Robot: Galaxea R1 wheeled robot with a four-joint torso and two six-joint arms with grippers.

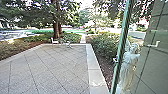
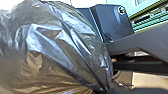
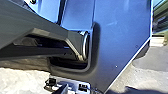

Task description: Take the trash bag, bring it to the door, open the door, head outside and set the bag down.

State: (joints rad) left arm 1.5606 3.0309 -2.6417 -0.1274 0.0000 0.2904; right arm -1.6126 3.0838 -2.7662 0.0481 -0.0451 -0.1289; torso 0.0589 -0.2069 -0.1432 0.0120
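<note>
In the left wrist view the dark, shiny plastic trash bag hangs full and creased. Its folds draw together at my left gripper, which is shut on it. A slim green upright edge, seemingly of the glass door, stands tilted right of centre in the head view. I cannot tell how far the door is swung.
Outside lies a paved patio with a pale stone border. White chairs stand at its far edge, before a tree. Bushes grow on the right. A pale, blurred figure shows beside the green edge.
</note>
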